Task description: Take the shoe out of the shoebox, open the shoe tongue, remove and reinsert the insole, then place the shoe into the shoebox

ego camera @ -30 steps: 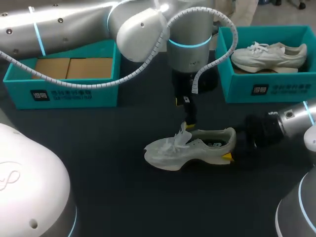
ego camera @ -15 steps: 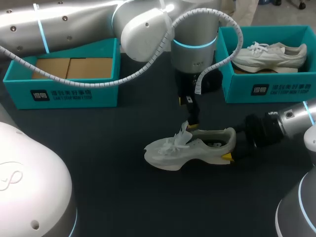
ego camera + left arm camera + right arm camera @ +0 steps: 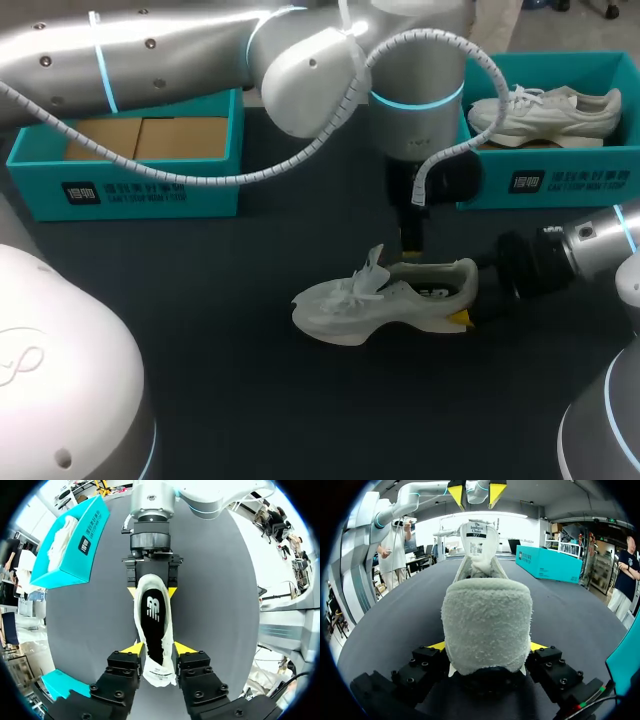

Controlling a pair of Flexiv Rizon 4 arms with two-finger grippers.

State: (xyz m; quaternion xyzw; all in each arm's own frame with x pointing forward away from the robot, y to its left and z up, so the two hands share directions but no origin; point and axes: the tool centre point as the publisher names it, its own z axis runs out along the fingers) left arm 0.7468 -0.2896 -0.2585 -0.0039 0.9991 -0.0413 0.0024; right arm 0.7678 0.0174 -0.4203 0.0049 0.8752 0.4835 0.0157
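A pale grey-white shoe [image 3: 385,300] lies on its sole mid-table, toe to the left, its tongue raised. My right gripper [image 3: 462,318] is shut on the heel. In the right wrist view the fuzzy heel [image 3: 487,625] sits pinched in that gripper [image 3: 487,647]. My left gripper [image 3: 412,250] points straight down over the shoe's mouth. Seen from the left wrist, it [image 3: 158,647] is open and straddles the shoe [image 3: 155,625], with the black insole [image 3: 155,611] showing and the tongue [image 3: 159,672] rising between the fingers. My right gripper [image 3: 151,591] holds the heel end.
A teal shoebox [image 3: 530,180] at the back right holds a second white shoe [image 3: 545,110]. Another teal box [image 3: 130,185] at the back left holds brown cardboard. My left arm's cable loops over the table's middle.
My left gripper has shifted right, from above the tongue to above the shoe's mouth nearer the heel. The shoe and my right arm have stayed put.
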